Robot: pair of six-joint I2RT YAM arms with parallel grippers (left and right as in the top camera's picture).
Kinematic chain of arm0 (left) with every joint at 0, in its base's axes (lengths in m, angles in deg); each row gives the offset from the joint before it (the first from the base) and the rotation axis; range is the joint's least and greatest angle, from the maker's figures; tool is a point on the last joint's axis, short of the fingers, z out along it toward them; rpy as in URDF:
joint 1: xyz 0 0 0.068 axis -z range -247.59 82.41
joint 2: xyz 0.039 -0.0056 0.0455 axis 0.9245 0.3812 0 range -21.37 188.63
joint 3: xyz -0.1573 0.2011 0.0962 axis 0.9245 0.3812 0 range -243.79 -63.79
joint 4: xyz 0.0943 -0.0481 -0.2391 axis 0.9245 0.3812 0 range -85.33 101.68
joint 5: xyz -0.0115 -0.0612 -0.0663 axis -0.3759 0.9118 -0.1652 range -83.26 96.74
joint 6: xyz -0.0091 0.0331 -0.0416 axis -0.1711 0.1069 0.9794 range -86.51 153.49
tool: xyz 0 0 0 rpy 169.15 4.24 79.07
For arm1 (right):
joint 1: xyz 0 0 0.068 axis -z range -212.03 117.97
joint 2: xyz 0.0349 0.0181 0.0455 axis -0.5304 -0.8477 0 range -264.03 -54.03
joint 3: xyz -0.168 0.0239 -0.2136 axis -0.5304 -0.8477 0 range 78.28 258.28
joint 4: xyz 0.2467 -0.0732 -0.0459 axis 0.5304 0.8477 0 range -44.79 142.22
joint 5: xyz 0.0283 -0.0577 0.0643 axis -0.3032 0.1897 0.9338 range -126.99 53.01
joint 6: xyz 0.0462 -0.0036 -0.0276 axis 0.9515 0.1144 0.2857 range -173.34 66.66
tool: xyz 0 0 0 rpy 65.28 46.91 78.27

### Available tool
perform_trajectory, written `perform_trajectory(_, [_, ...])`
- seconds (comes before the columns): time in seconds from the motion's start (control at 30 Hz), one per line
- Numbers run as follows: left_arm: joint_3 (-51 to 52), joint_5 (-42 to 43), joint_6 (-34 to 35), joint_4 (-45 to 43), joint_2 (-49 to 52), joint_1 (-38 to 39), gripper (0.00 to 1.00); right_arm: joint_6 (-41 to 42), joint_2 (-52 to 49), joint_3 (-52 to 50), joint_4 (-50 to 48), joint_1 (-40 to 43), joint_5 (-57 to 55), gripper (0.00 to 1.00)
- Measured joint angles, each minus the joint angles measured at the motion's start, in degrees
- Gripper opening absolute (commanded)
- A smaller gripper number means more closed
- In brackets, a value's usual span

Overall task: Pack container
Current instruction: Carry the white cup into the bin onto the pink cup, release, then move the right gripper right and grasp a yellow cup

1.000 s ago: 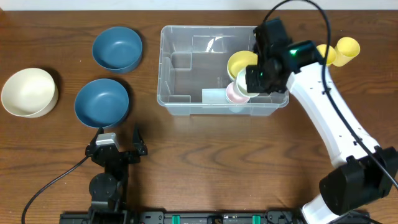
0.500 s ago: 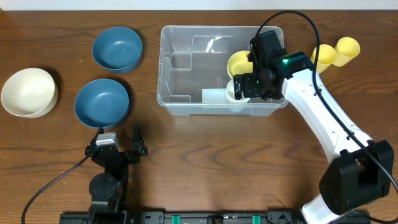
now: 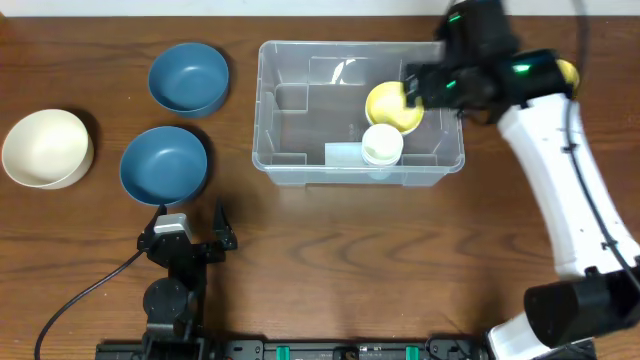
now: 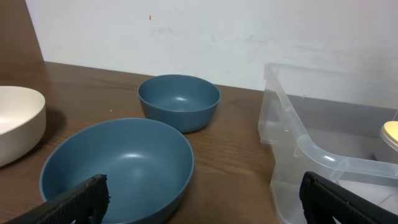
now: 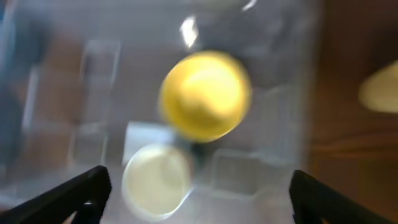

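The container (image 3: pixel 300 110) is a big clear bin at the table's middle back. Inside its right half a yellow cup (image 3: pixel 392 105) lies next to a cream cup (image 3: pixel 382 145), which stands mouth up near the front wall. My right gripper (image 3: pixel 432 88) hangs open above the bin's right rear corner and holds nothing. The blurred right wrist view looks down on the yellow cup (image 5: pixel 205 94) and the cream cup (image 5: pixel 157 180) between the spread fingers of the right gripper (image 5: pixel 199 199). My left gripper (image 3: pixel 190 232) rests open near the front edge.
Two blue bowls (image 3: pixel 188 78) (image 3: pixel 163 165) and a cream bowl (image 3: pixel 46 148) sit left of the bin. Another yellow cup (image 3: pixel 566 70) lies at the far right, partly behind the right arm. The left wrist view shows the near blue bowl (image 4: pixel 118 168) and the bin's wall (image 4: pixel 292 134).
The right gripper opened and let go of the cream cup inside the bin, then rose and drew back toward the right rear. The left arm has not moved.
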State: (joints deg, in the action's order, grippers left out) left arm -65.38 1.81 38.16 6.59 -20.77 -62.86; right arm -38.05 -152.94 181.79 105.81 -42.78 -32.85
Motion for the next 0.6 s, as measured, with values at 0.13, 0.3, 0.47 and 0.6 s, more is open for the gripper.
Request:
perform_trajectory(0.13, [0.0,0.0,0.0,0.0,0.0,0.0,0.98,3.3,-0.9,0.3,-0.7,9.4,-0.7,0.86])
perform_trajectory(0.3, [0.0,0.0,0.0,0.0,0.0,0.0,0.98,6.3,-6.8,0.3,-1.8,17.5,-1.3,0.86])
perform_trajectory(0.47, [0.0,0.0,0.0,0.0,0.0,0.0,0.98,7.7,-13.8,0.3,-2.5,20.0,-1.3,0.86])
perform_trajectory(0.6, [0.0,0.0,0.0,0.0,0.0,0.0,0.98,8.9,-17.5,0.3,-4.6,21.4,-1.4,0.85])
